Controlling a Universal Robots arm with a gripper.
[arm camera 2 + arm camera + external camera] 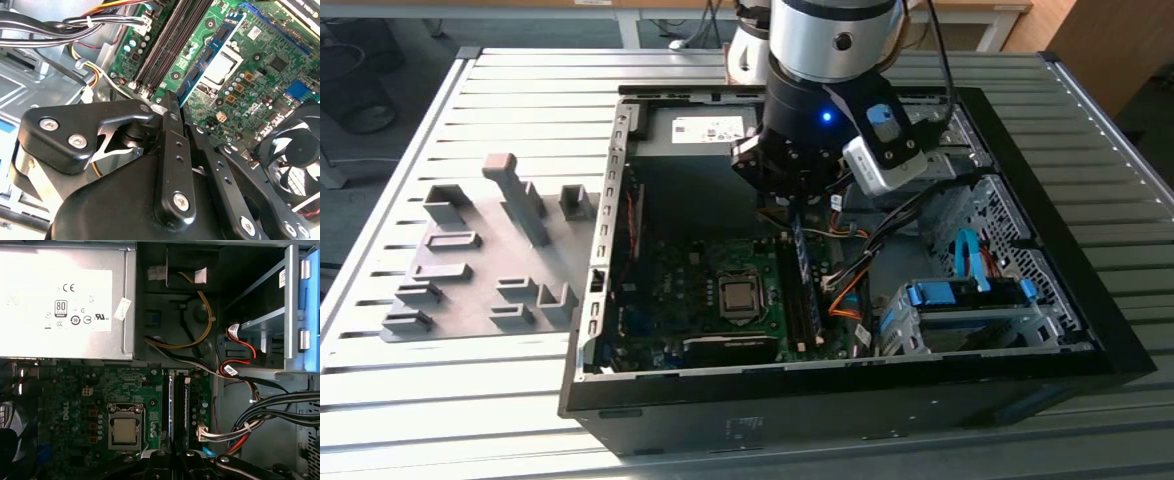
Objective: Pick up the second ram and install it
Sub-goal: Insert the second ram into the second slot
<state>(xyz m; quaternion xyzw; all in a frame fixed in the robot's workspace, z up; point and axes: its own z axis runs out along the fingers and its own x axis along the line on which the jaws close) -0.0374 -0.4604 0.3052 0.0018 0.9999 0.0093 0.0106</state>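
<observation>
The claw [797, 212] is pinched tight on the second ram [803, 275], a long, thin, flat stick that hangs down inside the open computer case [1067, 330], just above the dark slots [172, 405] on the green motherboard [667, 290]. I think this is the putting-in step, so the stick must line up straight with a slot.
</observation>
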